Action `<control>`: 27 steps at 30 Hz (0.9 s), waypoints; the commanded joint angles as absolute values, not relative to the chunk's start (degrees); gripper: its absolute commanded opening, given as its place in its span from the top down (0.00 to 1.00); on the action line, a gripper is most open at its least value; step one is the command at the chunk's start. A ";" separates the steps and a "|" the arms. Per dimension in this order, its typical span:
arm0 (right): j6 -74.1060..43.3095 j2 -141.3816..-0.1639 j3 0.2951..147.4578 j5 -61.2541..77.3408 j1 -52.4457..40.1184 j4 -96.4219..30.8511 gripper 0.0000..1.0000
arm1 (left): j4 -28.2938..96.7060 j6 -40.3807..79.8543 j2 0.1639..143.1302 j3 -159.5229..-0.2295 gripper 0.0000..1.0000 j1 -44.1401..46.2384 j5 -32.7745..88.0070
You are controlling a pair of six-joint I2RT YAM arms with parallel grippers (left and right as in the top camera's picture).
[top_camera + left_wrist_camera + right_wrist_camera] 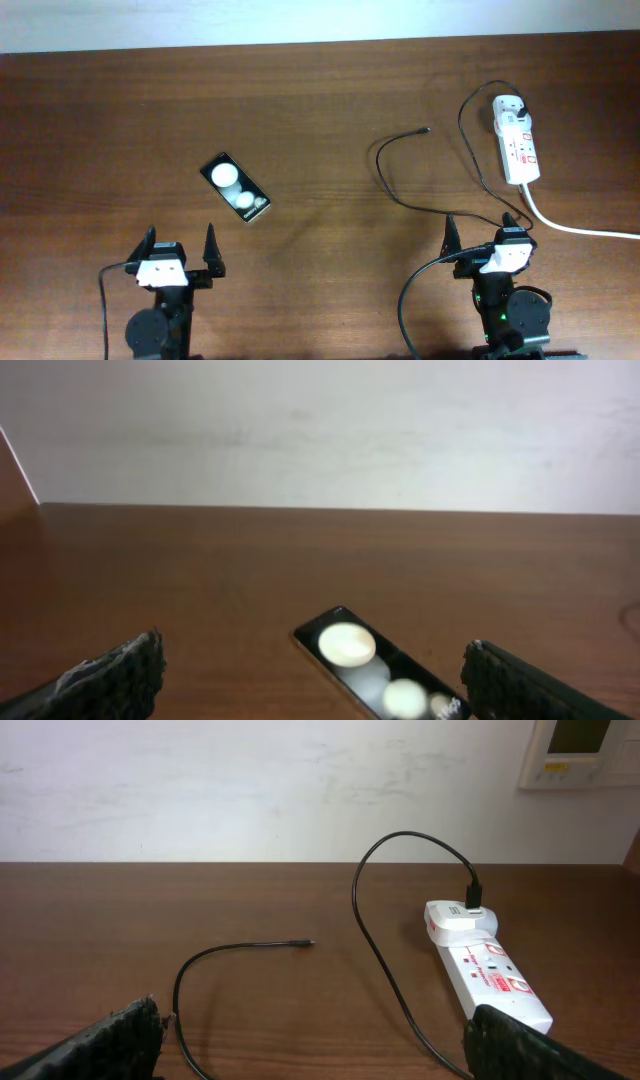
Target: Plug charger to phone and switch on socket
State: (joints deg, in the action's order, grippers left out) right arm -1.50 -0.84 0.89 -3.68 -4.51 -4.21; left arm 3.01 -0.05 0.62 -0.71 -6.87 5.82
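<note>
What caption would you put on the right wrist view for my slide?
Charger plugged into the socket, connector tip lying loose on the table, right gripper open and empty.

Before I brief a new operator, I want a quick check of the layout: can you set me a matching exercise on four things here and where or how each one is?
Things:
1. phone
2. connector tip
3. power strip
4. right hand

Place or state:
A. lying loose, plugged into nothing
B. far over on the right side, with the charger cable joined at its far end
C. lying at a slant just ahead of the left hand
D. open, holding nothing

Pairs: 1-C, 2-A, 3-B, 4-D
</note>
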 commanded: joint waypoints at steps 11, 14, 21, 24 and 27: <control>-1.72 -0.36 0.32 -4.58 -4.91 -4.10 0.01 | -21.85 0.86 0.38 -0.54 0.01 -7.18 6.46; -1.72 -0.36 0.32 -4.60 -4.91 -4.10 0.01 | -27.33 1.23 0.38 -0.58 0.01 -7.18 6.46; -1.72 -0.36 0.32 -4.60 -4.91 -4.10 0.01 | -17.17 3.60 3.20 -11.70 0.01 -7.18 2.94; -1.72 -0.36 0.32 -4.60 -4.91 -4.10 0.01 | -16.95 3.62 11.07 -18.20 0.01 -7.18 2.55; -1.72 -0.36 0.32 -4.60 -4.91 -4.10 0.01 | -13.45 3.62 21.43 -27.94 0.01 -7.18 2.57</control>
State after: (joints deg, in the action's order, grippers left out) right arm -1.50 -0.73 0.84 -3.68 -4.51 -4.16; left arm -15.31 3.03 15.29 -20.82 -6.87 3.18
